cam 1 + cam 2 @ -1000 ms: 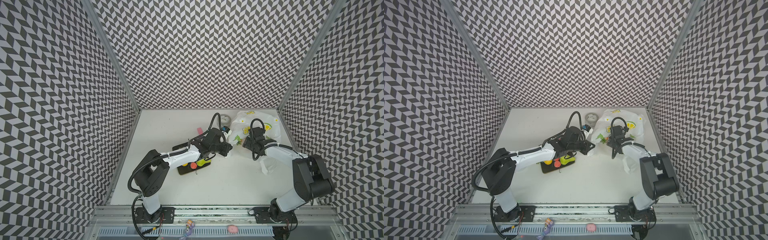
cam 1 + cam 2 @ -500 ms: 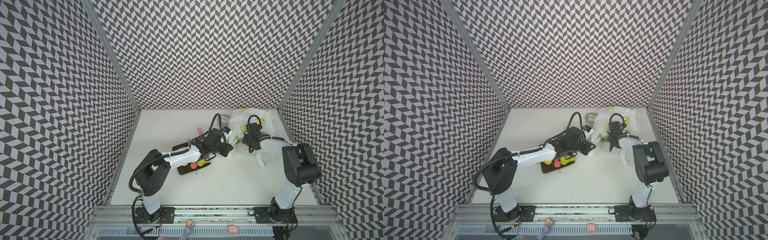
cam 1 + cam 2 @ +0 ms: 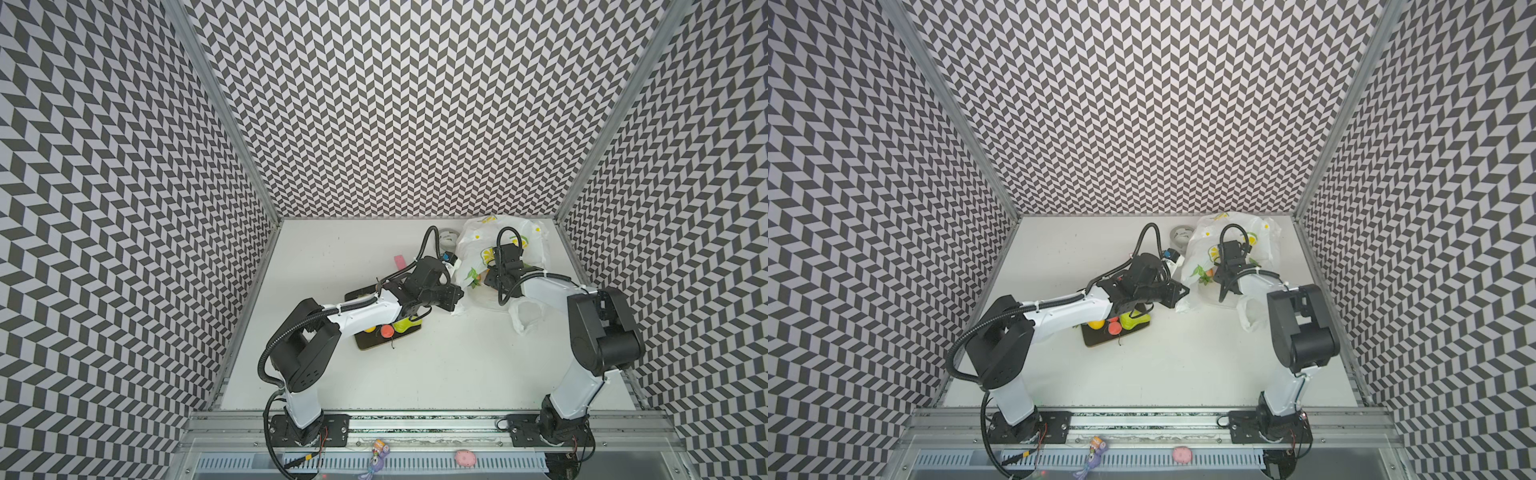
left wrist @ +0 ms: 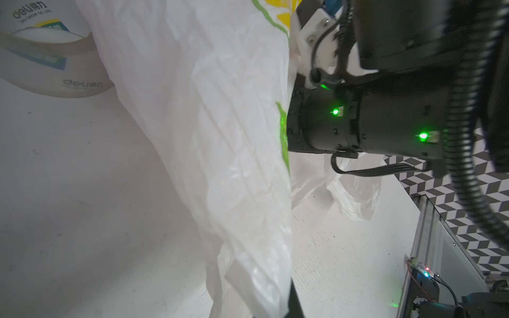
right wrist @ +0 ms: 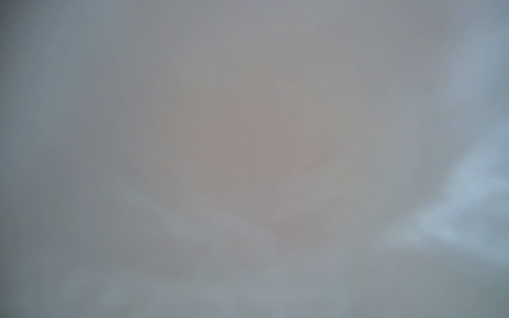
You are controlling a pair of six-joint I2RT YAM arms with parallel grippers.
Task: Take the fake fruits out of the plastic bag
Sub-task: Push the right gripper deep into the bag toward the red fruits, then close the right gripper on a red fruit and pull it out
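The plastic bag [image 3: 505, 243] [image 3: 1233, 237], white with lemon prints, lies bunched at the back right. My left gripper [image 3: 456, 296] [image 3: 1183, 291] is shut on the bag's near edge, and the plastic [image 4: 220, 137] fills much of the left wrist view. My right gripper [image 3: 489, 277] reaches into the bag's mouth, where its jaws are hidden. An orange fruit with green leaves [image 3: 1209, 273] shows in that mouth. The right wrist view is only blurred plastic with a faint orange glow. A green pear [image 3: 1134, 322], a red strawberry [image 3: 1114, 328] and a yellow lemon [image 3: 1095, 324] lie on a dark board [image 3: 1096, 340].
A tape roll [image 3: 448, 237] [image 4: 55, 68] stands just left of the bag at the back. A pink block [image 3: 400, 262] lies behind the left forearm. A loose bag handle [image 3: 525, 318] sprawls under the right forearm. Patterned walls close in on three sides.
The right arm has swung in and pushed its gripper farther back into the bag, and the bag has bunched up toward the back wall. The left arm has stayed put.
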